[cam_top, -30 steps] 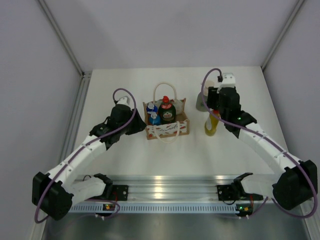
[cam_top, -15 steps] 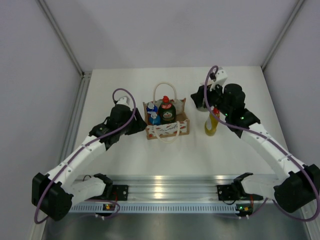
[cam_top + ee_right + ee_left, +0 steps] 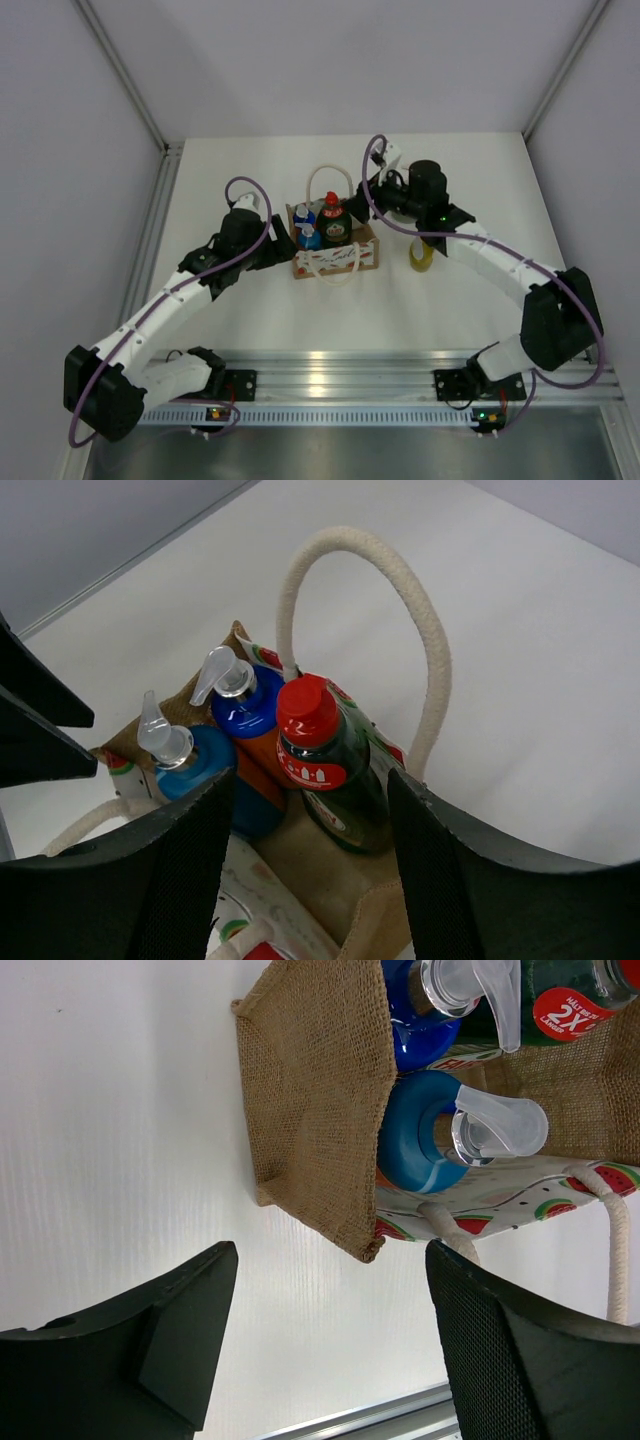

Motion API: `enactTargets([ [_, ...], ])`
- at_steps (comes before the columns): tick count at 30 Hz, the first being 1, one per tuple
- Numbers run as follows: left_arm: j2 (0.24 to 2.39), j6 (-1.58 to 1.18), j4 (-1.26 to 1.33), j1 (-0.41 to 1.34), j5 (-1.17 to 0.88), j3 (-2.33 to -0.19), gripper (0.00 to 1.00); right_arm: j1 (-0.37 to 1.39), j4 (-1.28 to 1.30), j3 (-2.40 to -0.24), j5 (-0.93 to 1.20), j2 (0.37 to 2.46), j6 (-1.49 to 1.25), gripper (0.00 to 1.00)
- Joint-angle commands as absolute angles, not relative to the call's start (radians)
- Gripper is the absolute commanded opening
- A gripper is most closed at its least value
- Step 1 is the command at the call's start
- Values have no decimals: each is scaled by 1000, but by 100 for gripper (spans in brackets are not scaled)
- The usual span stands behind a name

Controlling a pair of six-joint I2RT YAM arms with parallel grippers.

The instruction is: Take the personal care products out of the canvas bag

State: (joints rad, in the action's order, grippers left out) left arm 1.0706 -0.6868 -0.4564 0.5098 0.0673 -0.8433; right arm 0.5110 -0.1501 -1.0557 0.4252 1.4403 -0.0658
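Observation:
The canvas bag (image 3: pixel 340 262) stands mid-table. It holds a blue bottle (image 3: pixel 308 238), an orange blue-capped bottle (image 3: pixel 304 214) and a round green red-capped bottle (image 3: pixel 333 222). My left gripper (image 3: pixel 281 252) is open just left of the bag, off its burlap side (image 3: pixel 310 1110), with only table between its fingers (image 3: pixel 170 1340). My right gripper (image 3: pixel 310 785) hovers open over the bag's right end, its jaws just right of the green bottle (image 3: pixel 350 800) and apart from it. A slim yellow bottle (image 3: pixel 421 255) stands on the table to the right, its top hidden under the right arm.
The bag's cream rope handle (image 3: pixel 400 580) arches up beside the green bottle, and the other loop (image 3: pixel 610 1250) lies over the front. A metal rail (image 3: pixel 330 365) runs along the near edge. Grey walls enclose the table on three sides.
My right arm left the yellow bottle standing and swung left to over the bag. My left gripper opened wider beside the bag.

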Motion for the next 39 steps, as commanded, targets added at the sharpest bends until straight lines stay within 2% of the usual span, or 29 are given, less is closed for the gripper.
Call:
enactTargets([
  [1,1066,-690,-430,514,58,-841,81,532,-319,-1117,496,1466,-40,60],
  [9,1071,-687,-431,514,64,-839,83,583,-512,-1069,471,1548,18,58],
  [15,1080,-686,-431,514,61,-844,85,615,-577,-1089,371,1615,18,53],
  [30,1074,-680,-431,514,66,-839,88,644,-791,-1034,292,1715,-29,46],
  [39,1074,-672,-430,514,66,-841,88,647,-815,-1029,291,1758,-35,45],
])
